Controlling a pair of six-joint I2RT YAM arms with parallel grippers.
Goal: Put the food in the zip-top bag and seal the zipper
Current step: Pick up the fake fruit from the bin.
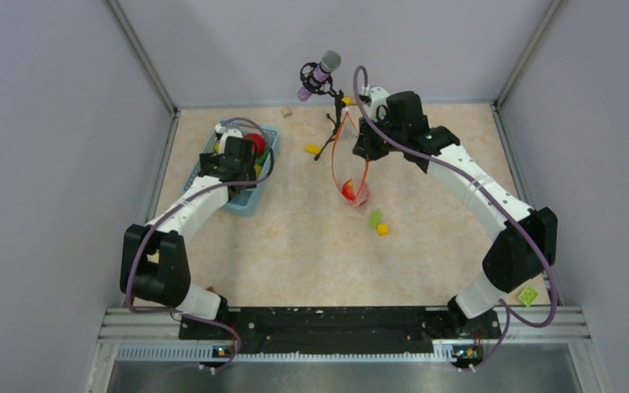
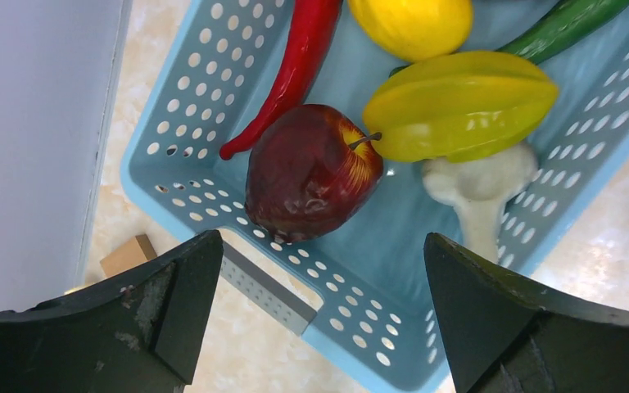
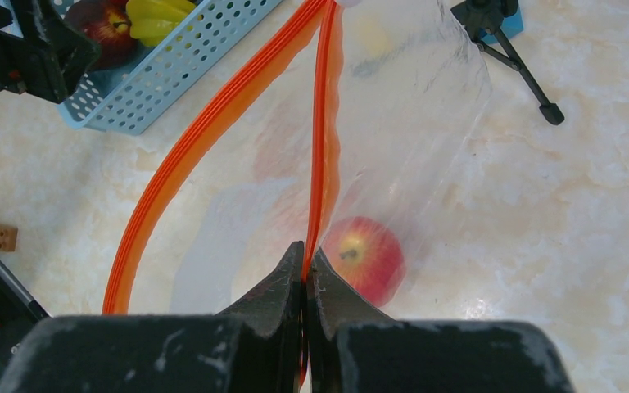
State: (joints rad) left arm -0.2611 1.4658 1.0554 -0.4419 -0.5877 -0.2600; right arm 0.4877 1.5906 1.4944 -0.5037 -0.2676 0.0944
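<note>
At bench (image 1: 295, 262) left, light-blue perforated plastic basket (image 2: 213, 106) holds dark red toy apple (image 2: 307, 172), red chili (image 2: 295, 65), yellow starfruit (image 2: 459, 106), white mushroom (image 2: 479, 188); left jaws wide above it. Centre: clear crinkly zip-top bag (image 3: 409, 106) holds red-yellow apple (image 3: 366, 258), right jaws pinching its orange-red zipper strip (image 3: 323, 123). Black tripod (image 3: 516, 61) beside; green block (image 1: 374, 218), yellow block (image 1: 382, 229) nearby.

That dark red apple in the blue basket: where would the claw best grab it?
Probably across the round middle of the apple, coming straight down. It lies on its side, stem toward the starfruit, with bare basket floor right of it, room for a finger of the open left gripper.
</note>
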